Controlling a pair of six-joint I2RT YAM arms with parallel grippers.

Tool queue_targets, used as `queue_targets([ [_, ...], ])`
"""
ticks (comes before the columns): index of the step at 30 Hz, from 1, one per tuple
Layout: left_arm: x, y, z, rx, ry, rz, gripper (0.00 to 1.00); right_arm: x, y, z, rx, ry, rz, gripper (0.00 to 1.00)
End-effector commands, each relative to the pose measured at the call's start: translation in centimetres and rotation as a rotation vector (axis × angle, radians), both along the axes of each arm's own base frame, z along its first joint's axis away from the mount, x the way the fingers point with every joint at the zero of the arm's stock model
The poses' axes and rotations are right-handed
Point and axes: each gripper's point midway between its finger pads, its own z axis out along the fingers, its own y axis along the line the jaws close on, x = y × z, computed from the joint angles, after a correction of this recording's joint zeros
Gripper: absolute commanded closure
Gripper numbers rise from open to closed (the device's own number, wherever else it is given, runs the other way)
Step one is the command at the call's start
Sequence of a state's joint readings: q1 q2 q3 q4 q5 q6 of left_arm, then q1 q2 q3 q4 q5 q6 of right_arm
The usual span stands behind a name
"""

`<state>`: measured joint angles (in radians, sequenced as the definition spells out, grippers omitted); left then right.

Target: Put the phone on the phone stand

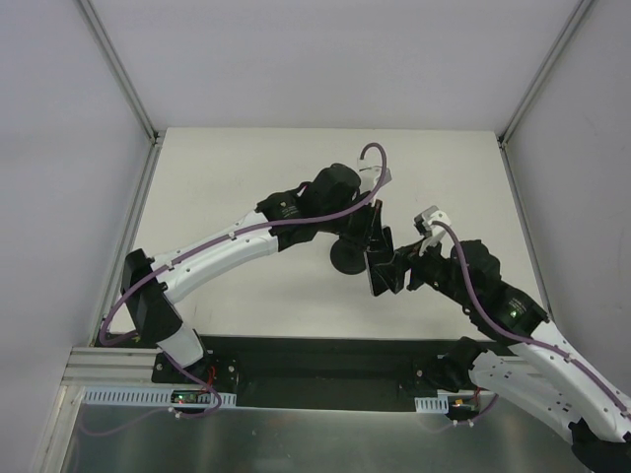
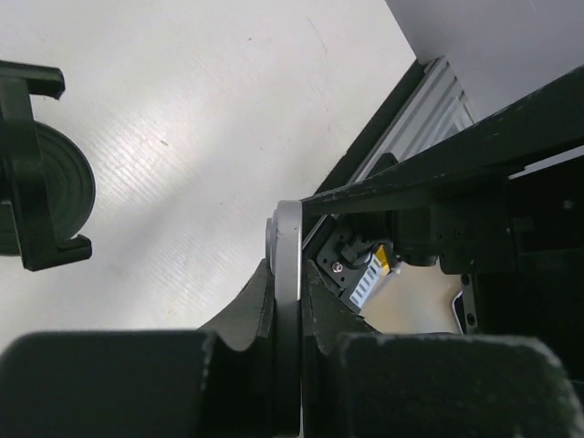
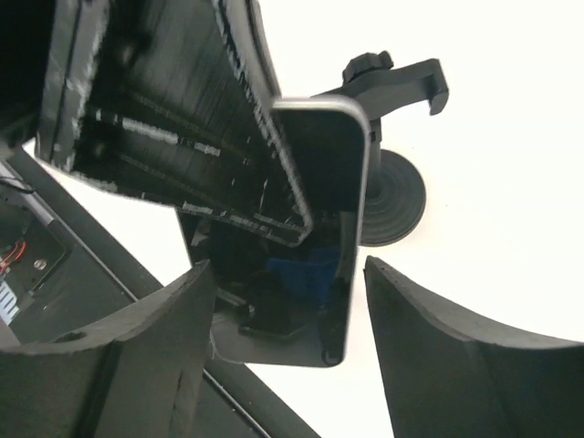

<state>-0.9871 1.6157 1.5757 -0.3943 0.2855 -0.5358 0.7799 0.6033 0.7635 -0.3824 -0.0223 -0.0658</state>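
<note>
Left pincer [image 2: 287, 383] is clamped on the phone [image 2: 286, 265], held edge-on above the desk [image 1: 227, 177]. Phone stand [image 1: 347, 258] sits on the desk just beside it, not touching the phone. Right pincer [image 3: 287, 365] has its fingers apart, flanking the phone's end.

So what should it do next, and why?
Probably move the left gripper toward the phone stand. Its jaws grip the phone edge-on, the stand's bracket is empty and apart from the phone, and the right gripper is open, so it holds nothing.
</note>
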Motion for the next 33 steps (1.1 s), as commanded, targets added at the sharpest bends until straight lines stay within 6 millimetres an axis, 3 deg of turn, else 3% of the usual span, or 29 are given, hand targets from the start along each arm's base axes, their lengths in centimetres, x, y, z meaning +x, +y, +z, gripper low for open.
queue_targets([
  [1,-1.6,-0.2,3.1,-0.063,-0.018,-0.062,1.00,1.1,-0.6,4.2,0.066,-0.099,-0.070,0.47],
  [3,-1.6,0.6,3.9,-0.053,-0.060,-0.058,1.00,1.0,-1.5,3.2,0.015,-0.081,-0.088,0.17],
  [6,-0.9,2.1,5.1,-0.028,-0.146,-0.028,1.00,1.3,-3.6,1.9,-0.029,-0.108,-0.172,0.03],
  [8,-0.6,3.7,6.6,-0.024,-0.221,0.004,1.00,1.9,-5.1,0.7,-0.061,-0.124,-0.246,0.04],
  [12,-0.3,7.8,8.4,0.000,-0.356,0.082,1.00,3.7,-8.6,0.6,-0.120,-0.170,-0.452,0.04],
  [13,-0.2,8.7,7.8,0.027,-0.371,0.097,1.00,4.2,-9.5,0.5,-0.159,-0.170,-0.504,0.04],
  [15,0.3,11.0,8.6,0.052,-0.450,0.156,1.00,5.3,-9.5,0.8,-0.238,-0.121,-0.501,0.03],
  [17,0.6,12.5,8.2,0.089,-0.485,0.183,1.00,6.0,-8.3,0.8,-0.266,-0.063,-0.418,0.03],
  [18,0.5,13.4,8.8,0.087,-0.508,0.204,1.00,7.5,-8.3,0.9,-0.285,-0.032,-0.428,0.03],
  [19,0.5,13.8,8.6,0.094,-0.512,0.208,1.00,7.8,-7.0,0.9,-0.256,-0.007,-0.351,0.01],
  [20,0.3,14.2,8.5,0.101,-0.516,0.207,1.00,9.3,-7.1,0.4,-0.270,0.015,-0.340,0.04],
  [22,-0.4,14.6,8.6,0.087,-0.516,0.189,1.00,9.8,-5.0,0.5,-0.228,0.003,-0.216,0.12],
  [23,-0.6,14.8,8.6,0.085,-0.515,0.184,1.00,11.1,-4.7,1.0,-0.223,-0.048,-0.201,0.14],
  [24,-1.0,15.1,8.7,0.075,-0.517,0.178,1.00,11.5,-4.4,0.8,-0.220,-0.059,-0.179,0.24],
  [27,-1.7,15.6,8.7,0.057,-0.507,0.166,1.00,12.4,-2.8,0.5,-0.228,-0.088,-0.073,0.35],
  [33,-2.4,15.7,8.0,0.050,-0.483,0.148,1.00,13.4,-1.3,0.8,-0.204,-0.117,-0.008,0.42],
])
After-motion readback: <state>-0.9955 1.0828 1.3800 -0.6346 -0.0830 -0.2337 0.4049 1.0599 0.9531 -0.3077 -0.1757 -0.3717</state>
